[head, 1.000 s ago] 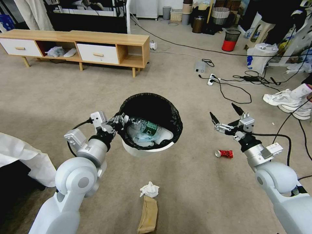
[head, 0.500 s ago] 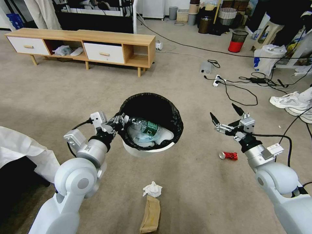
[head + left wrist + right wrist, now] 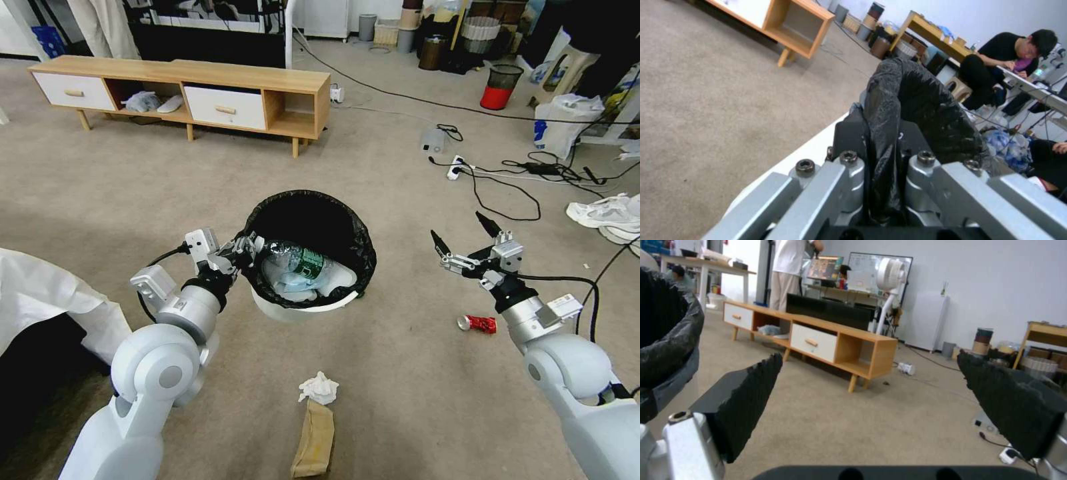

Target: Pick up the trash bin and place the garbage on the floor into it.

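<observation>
Your left gripper [image 3: 245,252] pinches the trash bin [image 3: 303,303] by its 9 o'clock rim, held above the floor with a bottle [image 3: 299,258] inside, while your right gripper [image 3: 467,239] hovers at 3 o'clock, fingers spread, near the crushed can [image 3: 479,324], tissue [image 3: 319,388] and paper bag [image 3: 315,440] at 6 o'clock

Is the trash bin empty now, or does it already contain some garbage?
Not empty. The trash bin, held at its rim by the left gripper, holds a green-labelled bottle and pale litter beneath it.
</observation>
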### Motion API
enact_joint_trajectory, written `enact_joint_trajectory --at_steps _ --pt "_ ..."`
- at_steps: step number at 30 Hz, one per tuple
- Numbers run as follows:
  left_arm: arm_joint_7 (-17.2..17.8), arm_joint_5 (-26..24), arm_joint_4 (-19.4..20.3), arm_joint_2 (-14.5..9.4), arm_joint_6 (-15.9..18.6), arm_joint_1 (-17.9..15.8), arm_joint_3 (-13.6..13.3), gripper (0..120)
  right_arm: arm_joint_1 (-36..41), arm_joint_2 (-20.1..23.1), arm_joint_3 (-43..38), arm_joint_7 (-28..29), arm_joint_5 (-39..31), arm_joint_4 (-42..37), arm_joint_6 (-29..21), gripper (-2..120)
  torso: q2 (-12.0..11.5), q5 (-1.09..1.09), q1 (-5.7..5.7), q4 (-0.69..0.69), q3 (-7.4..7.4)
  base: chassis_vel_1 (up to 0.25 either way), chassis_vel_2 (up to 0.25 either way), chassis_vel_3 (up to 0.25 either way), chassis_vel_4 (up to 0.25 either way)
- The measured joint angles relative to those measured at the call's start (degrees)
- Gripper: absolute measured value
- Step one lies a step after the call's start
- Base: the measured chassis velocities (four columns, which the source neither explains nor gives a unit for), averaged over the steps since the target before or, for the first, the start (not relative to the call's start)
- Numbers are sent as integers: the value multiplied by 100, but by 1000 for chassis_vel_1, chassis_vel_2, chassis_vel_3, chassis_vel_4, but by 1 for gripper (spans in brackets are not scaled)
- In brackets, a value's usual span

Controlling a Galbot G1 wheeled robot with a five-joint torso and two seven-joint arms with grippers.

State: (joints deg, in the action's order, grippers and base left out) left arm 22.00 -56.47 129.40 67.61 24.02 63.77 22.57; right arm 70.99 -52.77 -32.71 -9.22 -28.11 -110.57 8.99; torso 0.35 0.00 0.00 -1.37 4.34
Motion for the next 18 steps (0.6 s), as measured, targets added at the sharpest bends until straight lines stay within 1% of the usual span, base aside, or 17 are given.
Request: enact_joint_trajectory --at_steps 18 --pt "6 2 -1 1 0 -1 -6 7 -29 2 36 -4 -4 23 -4 100 0 0 0 0 0 0 0 0 0"
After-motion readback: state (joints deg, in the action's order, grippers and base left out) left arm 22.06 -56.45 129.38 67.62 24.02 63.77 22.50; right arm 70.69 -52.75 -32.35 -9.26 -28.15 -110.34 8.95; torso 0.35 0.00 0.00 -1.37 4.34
